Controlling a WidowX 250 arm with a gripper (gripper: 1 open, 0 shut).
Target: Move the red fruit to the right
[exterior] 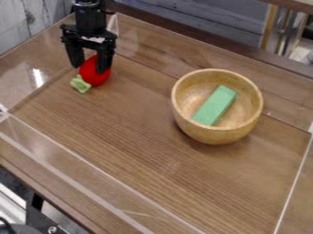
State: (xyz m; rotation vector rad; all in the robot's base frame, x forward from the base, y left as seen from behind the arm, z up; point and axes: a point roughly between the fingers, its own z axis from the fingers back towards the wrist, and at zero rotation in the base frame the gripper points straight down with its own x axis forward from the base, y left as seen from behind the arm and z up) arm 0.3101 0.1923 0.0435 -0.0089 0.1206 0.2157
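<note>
The red fruit (94,73) lies on the wooden table at the back left, its green leafy tip (80,85) pointing toward the front left. My black gripper (91,61) hangs directly over it, open, with one finger on each side of the fruit's upper part. The fingers do not visibly press on the fruit. The far end of the fruit is hidden behind the gripper.
A wooden bowl (184,114) with a green rectangular block (217,104) inside stands at the right of the table. A clear low wall (25,101) rims the table's left and front edges. Metal chair legs (284,37) stand behind at the back right.
</note>
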